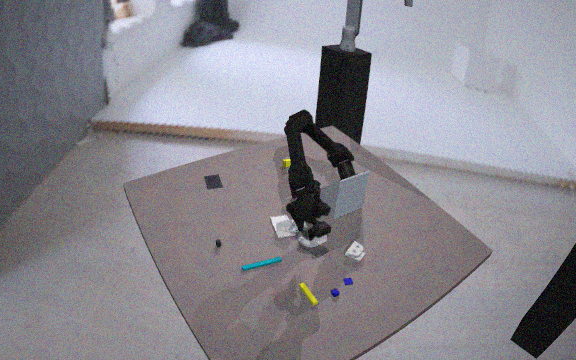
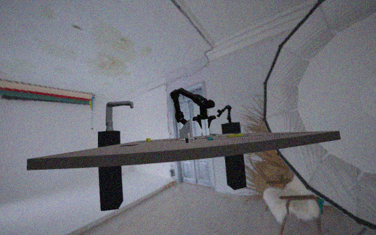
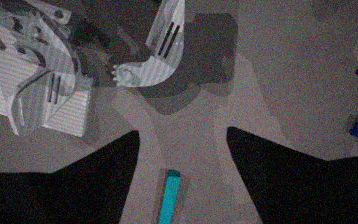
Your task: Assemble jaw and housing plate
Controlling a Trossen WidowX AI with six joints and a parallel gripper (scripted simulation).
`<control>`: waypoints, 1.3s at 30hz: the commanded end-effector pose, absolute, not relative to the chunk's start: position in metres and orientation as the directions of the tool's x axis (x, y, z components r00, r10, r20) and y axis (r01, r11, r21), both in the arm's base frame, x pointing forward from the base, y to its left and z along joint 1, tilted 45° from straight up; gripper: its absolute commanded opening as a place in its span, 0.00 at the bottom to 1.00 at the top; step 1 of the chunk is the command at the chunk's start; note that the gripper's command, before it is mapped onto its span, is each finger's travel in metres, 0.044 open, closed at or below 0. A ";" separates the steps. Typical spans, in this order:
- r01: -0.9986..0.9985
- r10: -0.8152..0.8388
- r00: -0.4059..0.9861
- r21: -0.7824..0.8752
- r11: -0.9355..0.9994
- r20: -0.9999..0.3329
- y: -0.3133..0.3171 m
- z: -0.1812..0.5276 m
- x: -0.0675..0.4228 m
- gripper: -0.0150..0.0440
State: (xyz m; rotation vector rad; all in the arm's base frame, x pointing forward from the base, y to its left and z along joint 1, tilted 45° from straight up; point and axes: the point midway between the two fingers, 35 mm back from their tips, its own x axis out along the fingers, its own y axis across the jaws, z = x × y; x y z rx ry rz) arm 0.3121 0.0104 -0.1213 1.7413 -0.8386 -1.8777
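The base (image 1: pixel 275 224) (image 3: pixel 72 117) is pale, at the wrist view's left. A pale curved jaw (image 3: pixel 69 65) lies over it; the wrist view does not show clearly how it sits on its pin. The other pale jaw (image 1: pixel 313 242) (image 3: pixel 162 70) lies apart, to the right of the base in the wrist view, its small toothed end pointing towards the base. A small white piece with dark holes, which looks like the housing plate (image 1: pixel 354 253), lies farther right in the top view. My gripper (image 2: pixel 205 126) (image 3: pixel 183 135) is open and empty, low above the table, beside the loose jaw.
A teal bar (image 1: pixel 262 264) (image 3: pixel 169 197) lies below the gripper in the wrist view. A yellow bar (image 1: pixel 308 294), two blue blocks (image 1: pixel 348 281) (image 1: pixel 335 292) and a small black piece (image 1: pixel 218 243) lie around. A grey panel (image 1: pixel 352 195) stands behind the gripper.
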 end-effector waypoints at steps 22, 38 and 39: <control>-0.089 -0.678 -0.109 0.686 -0.722 -0.727 0.012 -0.120 0.314 0.25; -0.085 -0.682 -0.106 0.690 -0.719 -0.724 0.012 -0.120 0.314 0.65; -0.085 -0.682 -0.106 0.690 -0.719 -0.724 0.012 -0.120 0.314 0.70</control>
